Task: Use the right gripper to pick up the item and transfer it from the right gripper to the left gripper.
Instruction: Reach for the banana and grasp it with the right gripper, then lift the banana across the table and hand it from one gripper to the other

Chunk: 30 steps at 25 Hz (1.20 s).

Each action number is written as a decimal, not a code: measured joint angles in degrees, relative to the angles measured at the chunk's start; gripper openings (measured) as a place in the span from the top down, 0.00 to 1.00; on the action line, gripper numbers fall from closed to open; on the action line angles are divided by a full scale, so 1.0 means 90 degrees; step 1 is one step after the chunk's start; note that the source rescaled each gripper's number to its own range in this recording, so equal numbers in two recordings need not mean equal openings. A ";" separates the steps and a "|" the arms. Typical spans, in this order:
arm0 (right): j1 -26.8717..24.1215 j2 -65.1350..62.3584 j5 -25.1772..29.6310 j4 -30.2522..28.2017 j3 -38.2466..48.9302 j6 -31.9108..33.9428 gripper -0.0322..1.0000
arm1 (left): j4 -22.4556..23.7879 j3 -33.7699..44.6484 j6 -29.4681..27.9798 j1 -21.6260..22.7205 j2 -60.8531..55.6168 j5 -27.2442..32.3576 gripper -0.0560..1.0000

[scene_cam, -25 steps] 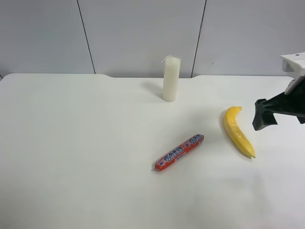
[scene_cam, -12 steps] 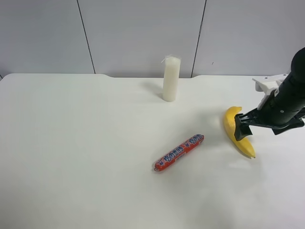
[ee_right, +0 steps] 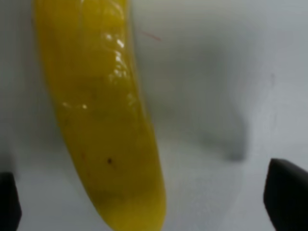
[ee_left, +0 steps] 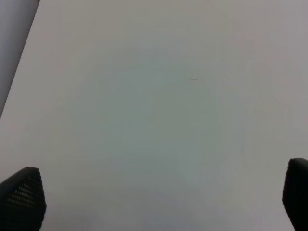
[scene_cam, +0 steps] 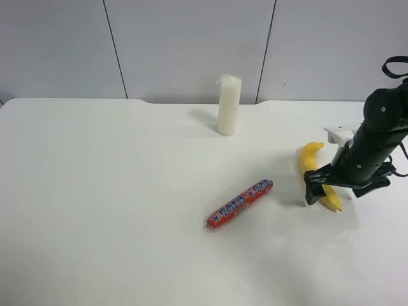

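Right hand (scene_cam: 320, 193): it has come in from the edge of the exterior high view over the last second and dropped onto the banana (scene_cam: 310, 156). It now straddles the fruit's lower half, one finger on either side. In the right wrist view the hand (ee_right: 147, 207) shows its two fingers wide apart, with the banana (ee_right: 101, 110) between them, nearer one finger and touched by neither. No grip yet.

The banana has not shifted. It lies flat on the bench (scene_cam: 127, 191), near the red sausage stick (scene_cam: 239, 204) and well apart from the white candle (scene_cam: 229, 105).

Left hand (ee_left: 159, 197): fingers apart over bare bench, holding nothing.

Judgement: the approach is complete and closing is the step in hand. Lift and handover remain. The off-centre placement may nudge the fruit on closing.
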 joint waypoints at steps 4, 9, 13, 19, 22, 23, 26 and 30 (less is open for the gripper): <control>0.0000 0.0120 -0.0063 0.0000 0.0000 0.0000 0.00 | 0.0000 0.0000 0.0000 0.0000 0.0000 0.0000 0.00; 0.0000 0.0128 -0.0105 0.0000 0.0000 -0.0027 0.14 | 0.0006 0.0000 0.0000 0.0000 0.0000 0.0000 0.00; 0.0000 0.0128 -0.0105 0.0000 0.0000 -0.0034 0.44 | 0.0006 0.0000 0.0000 0.0000 0.0000 0.0000 0.00; 0.0000 0.0128 -0.0105 0.0000 0.0000 -0.0038 0.91 | 0.0006 0.0000 0.0000 0.0000 0.0000 0.0000 0.00; 0.0000 0.0128 -0.0108 0.0000 0.0000 -0.0038 0.97 | 0.0006 0.0000 0.0000 0.0000 0.0000 0.0000 0.00; 0.0000 0.0128 -0.0108 0.0000 0.0000 -0.0038 0.97 | 0.0006 0.0000 0.0000 0.0000 0.0000 0.0000 0.00; 0.0000 0.0114 -0.0108 0.0000 0.0000 -0.0038 0.97 | 0.0006 0.0000 0.0000 0.0000 0.0000 0.0000 0.00; 0.0000 -0.0070 -0.0081 0.0000 0.0000 -0.0038 0.97 | 0.0006 0.0000 0.0000 0.0000 0.0000 0.0000 0.00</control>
